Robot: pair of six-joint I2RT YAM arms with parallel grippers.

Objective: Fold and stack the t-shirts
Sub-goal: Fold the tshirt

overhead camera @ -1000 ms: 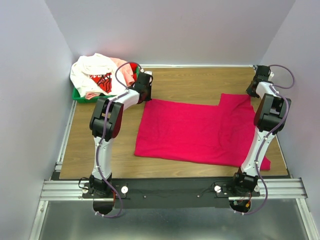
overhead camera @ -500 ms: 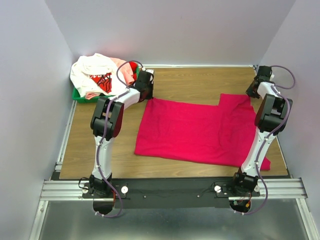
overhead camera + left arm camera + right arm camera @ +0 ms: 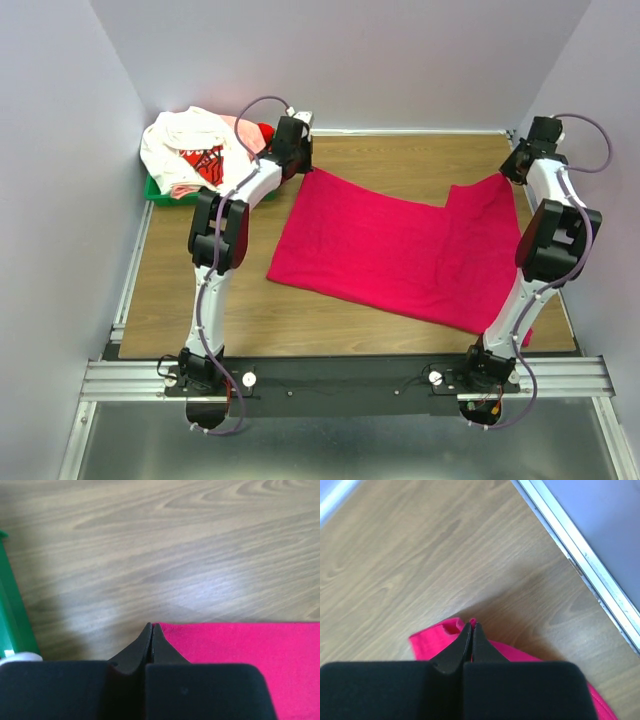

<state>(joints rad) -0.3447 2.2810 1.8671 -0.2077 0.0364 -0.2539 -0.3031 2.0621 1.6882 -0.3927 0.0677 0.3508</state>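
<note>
Left gripper [image 3: 151, 631] and right gripper [image 3: 471, 628] both clamped tight, each pinching a far corner of one magenta-red t-shirt [image 3: 400, 250] spread on the table [image 3: 160, 290]. Both arms reach far forward. Three more t-shirts [image 3: 190, 150] heaped in one green tray [image 3: 158, 193].

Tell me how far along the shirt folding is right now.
Done: nothing folded or stacked shows yet. In hand: the magenta-red shirt lies spread on the table, its far corners pinched by the shut left gripper and right gripper, apparently for a first fold. Left: that fold, then the other shirts heaped over the green tray.
</note>
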